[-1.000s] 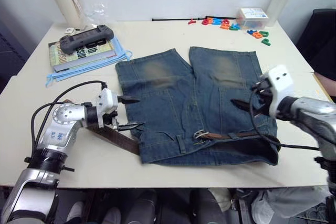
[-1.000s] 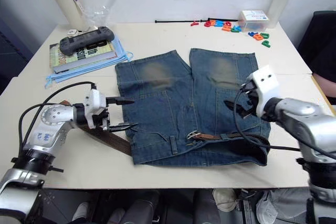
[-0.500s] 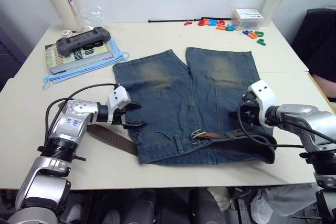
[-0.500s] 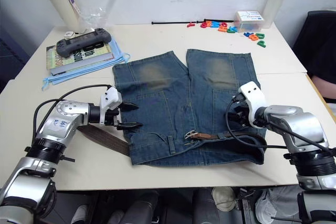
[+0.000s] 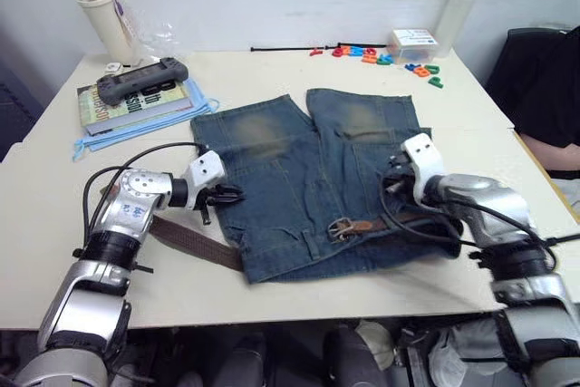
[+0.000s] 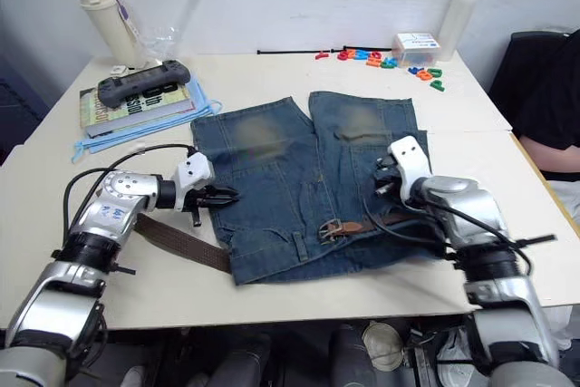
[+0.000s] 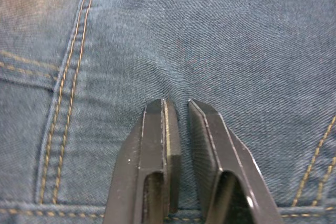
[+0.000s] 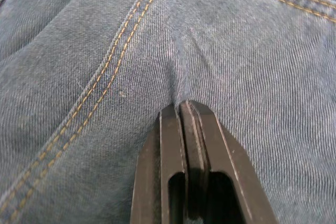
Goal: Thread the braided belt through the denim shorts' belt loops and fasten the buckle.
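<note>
- Change: we log both hands down on the denim shorts (image 5: 313, 178) now; a second ago their fingers hovered spread above the cloth.
- Left hand (image 5: 223, 197): fingers drawn nearly together, pinching a small fold of denim at the shorts' left edge.
- Right hand (image 5: 396, 180): fingers shut tight on a denim pucker on the right leg.
- Meaning, as we judge it: the shorts are gripped for repositioning; threading is unfinished.
- Braided belt (image 5: 195, 240): one end trails onto the desk (image 5: 272, 296) left of the shorts; buckle (image 5: 343, 227) lies at the waistband.
- Wrist views: pinched folds and stitching. Eye views: the belt's lay.
</note>
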Robot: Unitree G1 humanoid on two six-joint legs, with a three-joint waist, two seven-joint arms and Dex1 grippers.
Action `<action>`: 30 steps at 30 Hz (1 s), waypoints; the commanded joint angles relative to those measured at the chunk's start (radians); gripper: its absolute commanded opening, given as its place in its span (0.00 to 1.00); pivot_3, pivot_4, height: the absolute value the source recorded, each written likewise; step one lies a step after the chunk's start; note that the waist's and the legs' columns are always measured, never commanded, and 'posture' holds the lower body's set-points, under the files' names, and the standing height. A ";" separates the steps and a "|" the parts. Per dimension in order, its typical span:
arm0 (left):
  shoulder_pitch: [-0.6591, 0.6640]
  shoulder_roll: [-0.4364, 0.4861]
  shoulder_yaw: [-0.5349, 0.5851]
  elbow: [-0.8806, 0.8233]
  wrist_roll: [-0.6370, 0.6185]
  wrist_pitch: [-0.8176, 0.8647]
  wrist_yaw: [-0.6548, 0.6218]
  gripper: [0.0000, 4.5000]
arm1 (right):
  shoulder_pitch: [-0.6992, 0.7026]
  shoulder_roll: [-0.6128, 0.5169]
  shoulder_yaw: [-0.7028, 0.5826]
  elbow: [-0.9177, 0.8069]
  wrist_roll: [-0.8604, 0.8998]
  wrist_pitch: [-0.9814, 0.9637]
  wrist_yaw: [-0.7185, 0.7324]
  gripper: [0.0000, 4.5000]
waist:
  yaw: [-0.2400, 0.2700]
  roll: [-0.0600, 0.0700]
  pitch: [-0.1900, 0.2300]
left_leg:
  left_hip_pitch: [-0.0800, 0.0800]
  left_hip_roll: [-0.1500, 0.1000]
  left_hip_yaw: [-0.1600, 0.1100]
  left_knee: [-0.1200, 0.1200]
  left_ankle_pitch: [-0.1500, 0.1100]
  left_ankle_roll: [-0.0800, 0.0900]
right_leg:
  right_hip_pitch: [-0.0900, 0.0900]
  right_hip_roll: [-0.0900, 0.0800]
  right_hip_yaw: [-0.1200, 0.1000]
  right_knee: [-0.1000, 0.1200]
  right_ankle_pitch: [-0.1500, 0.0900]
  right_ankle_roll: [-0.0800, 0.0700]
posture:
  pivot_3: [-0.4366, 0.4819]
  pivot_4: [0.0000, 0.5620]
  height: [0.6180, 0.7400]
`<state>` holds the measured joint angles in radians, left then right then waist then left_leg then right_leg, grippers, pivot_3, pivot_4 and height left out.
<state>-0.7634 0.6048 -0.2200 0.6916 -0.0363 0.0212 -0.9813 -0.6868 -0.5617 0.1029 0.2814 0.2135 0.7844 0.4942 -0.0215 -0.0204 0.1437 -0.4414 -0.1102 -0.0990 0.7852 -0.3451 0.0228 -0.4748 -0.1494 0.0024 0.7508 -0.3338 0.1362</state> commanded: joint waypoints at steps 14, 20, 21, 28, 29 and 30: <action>-0.301 -0.043 -0.085 0.570 0.336 -0.270 0.536 0.19 | -0.303 0.168 -0.055 0.549 -0.145 -0.359 -0.199 0.00 | -0.008 0.000 0.000 | -0.028 -0.003 0.002 0.005 0.009 -0.013 | -0.036 0.000 0.002 0.019 -0.001 -0.001 | 0.48 0.27 0.30; -0.298 -0.047 -0.040 0.565 0.312 -0.303 0.535 0.19 | -0.276 0.167 -0.060 0.458 -0.128 -0.303 -0.167 0.00 | -0.010 0.000 0.000 | -0.034 -0.004 0.001 0.006 0.010 -0.014 | -0.042 0.000 0.002 0.022 -0.001 -0.001 | 0.48 0.27 0.30; -0.300 -0.050 -0.017 0.558 0.289 -0.306 0.519 0.19 | -0.267 0.165 -0.067 0.420 -0.120 -0.286 -0.163 0.00 | -0.011 0.000 0.000 | -0.034 -0.004 0.001 0.006 0.010 -0.014 | -0.042 0.000 0.002 0.022 -0.001 -0.001 | 0.48 0.27 0.30; -0.291 -0.047 0.122 0.459 0.162 -0.296 0.401 0.83 | -0.189 0.149 -0.128 0.093 -0.067 -0.123 -0.143 0.44 | -0.010 0.000 0.001 | -0.043 -0.004 0.000 0.006 0.010 -0.014 | -0.050 0.000 0.002 0.020 -0.001 -0.001 | 0.48 0.27 0.30; -0.275 -0.042 0.161 0.394 0.112 -0.264 0.366 0.94 | -0.173 0.139 -0.142 0.007 -0.052 -0.081 -0.140 0.59 | -0.010 0.000 0.001 | -0.050 -0.004 0.000 0.007 0.011 -0.014 | -0.056 0.000 0.002 0.021 -0.001 -0.001 | 0.48 0.27 0.30; -0.250 -0.037 0.200 0.310 0.055 -0.220 0.325 0.94 | -0.157 0.129 -0.156 -0.080 -0.034 -0.037 -0.132 0.66 | -0.009 0.000 0.001 | -0.052 -0.004 0.000 0.007 0.012 -0.014 | -0.058 -0.001 0.002 0.023 -0.001 -0.001 | 0.48 0.27 0.30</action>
<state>-1.0360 0.5492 -0.1025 1.1521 0.1311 -0.2521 -0.5881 -0.8552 -0.3978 -0.0086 0.3878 0.1412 0.6772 0.3486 -0.0307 -0.0201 0.1451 -0.4937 -0.1147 -0.0986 0.7923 -0.3327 0.0086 -0.5328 -0.1502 0.0049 0.7736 -0.3345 0.1350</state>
